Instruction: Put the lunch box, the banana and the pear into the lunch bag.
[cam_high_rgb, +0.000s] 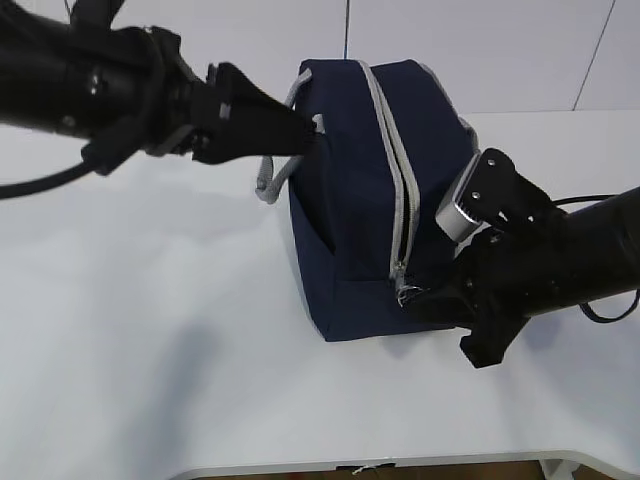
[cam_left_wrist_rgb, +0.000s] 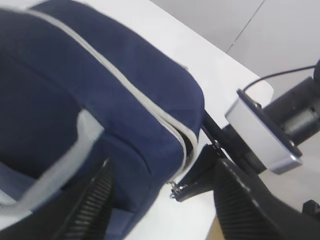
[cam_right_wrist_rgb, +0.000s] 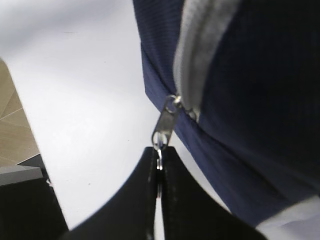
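Exterior looks down; wrists close on lunch bag (cam_high_rgb: 370, 200).

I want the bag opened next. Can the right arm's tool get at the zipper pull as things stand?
Probably yes: the right tool is already shut on the ring of the zipper pull at the lunch bag's near end, with nothing between them.

One lunch bag (cam_high_rgb: 370, 200) on one white surface (cam_high_rgb: 140, 330), with one grey zipper (cam_high_rgb: 398, 170). Two black tools: left (cam_high_rgb: 305, 135), right (cam_high_rgb: 425, 300).
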